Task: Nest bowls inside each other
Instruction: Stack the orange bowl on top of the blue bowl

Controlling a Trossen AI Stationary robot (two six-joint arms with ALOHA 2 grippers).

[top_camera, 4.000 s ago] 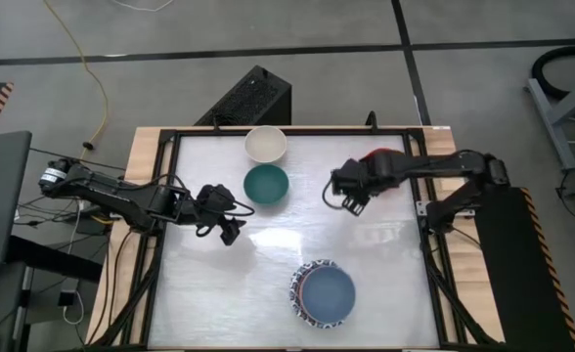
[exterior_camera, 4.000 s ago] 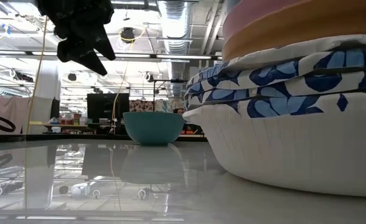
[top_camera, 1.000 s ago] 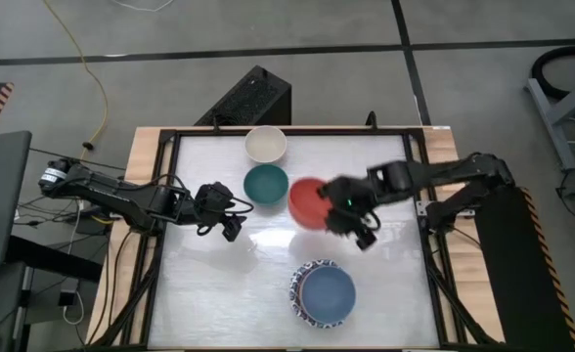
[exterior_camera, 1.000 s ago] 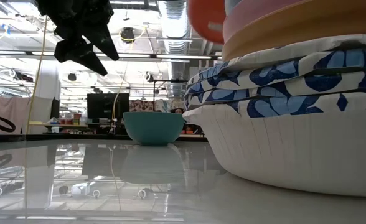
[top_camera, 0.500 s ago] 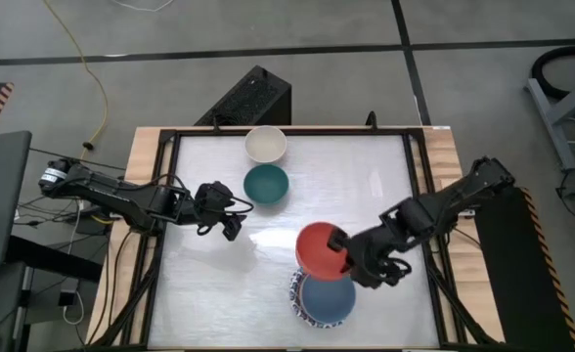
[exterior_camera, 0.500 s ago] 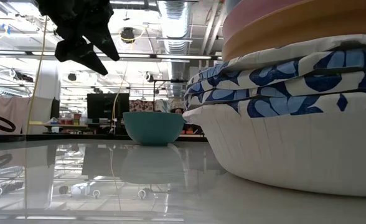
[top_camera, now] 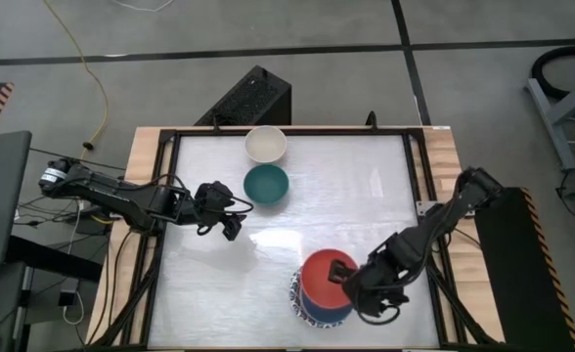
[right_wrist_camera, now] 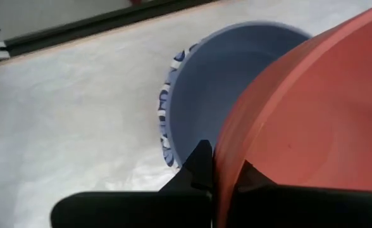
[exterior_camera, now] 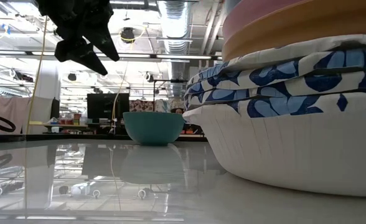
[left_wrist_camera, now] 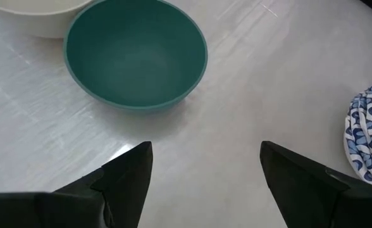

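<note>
A stack of nested bowls [top_camera: 310, 303] stands near the table's near edge, with blue-and-white patterned rims [right_wrist_camera: 168, 107] and a blue bowl [right_wrist_camera: 236, 76] on top. My right gripper [top_camera: 347, 282] is shut on a red bowl [top_camera: 324, 275] over this stack. A dark green bowl [top_camera: 266, 185] and a cream-white bowl [top_camera: 265, 144] rest on their bases at the far side. My left gripper [top_camera: 231, 221] hovers open, left of the green bowl [left_wrist_camera: 135, 57]. The low view shows the stack's side [exterior_camera: 295, 93]; the red bowl is out of that view. My right gripper pinches the red bowl's rim [right_wrist_camera: 219, 158] on the side toward the table's right edge, one finger [right_wrist_camera: 195, 170] outside the wall and one inside. The fingers slant down from the right. The bowl is tilted over the blue bowl; whether the two touch I cannot tell.
Black frame rails [top_camera: 420, 176] run along the table's edges. Bare tabletop [top_camera: 356, 196] lies between the two far bowls and the stack. A black box [top_camera: 251, 96] stands beyond the far edge.
My right gripper has carried the red bowl from the table's far right toward the near edge and over the stack. Its wrist has rolled on the way, and it has gone from part open to shut on the bowl.
</note>
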